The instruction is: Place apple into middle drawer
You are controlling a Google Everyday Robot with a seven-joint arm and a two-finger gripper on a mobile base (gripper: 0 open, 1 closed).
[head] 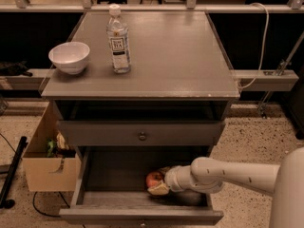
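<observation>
The apple (pixel 153 178), red-orange, is inside the open middle drawer (pixel 114 175), right of the drawer's centre and close above its grey-brown floor. I cannot tell whether it touches the floor. My gripper (pixel 156 182) reaches into the drawer from the right on a white arm (pixel 223 175). It is opening at the apple, with one pale finger (pixel 159 190) below it. The drawer is pulled far out, and its front edge (pixel 142 216) is near the bottom of the view.
Above the open drawer is a closed drawer front with a round knob (pixel 142 136). On the cabinet top stand a white bowl (pixel 69 56) and a water bottle (pixel 118 41). A cardboard box (pixel 47 167) sits on the floor at the left.
</observation>
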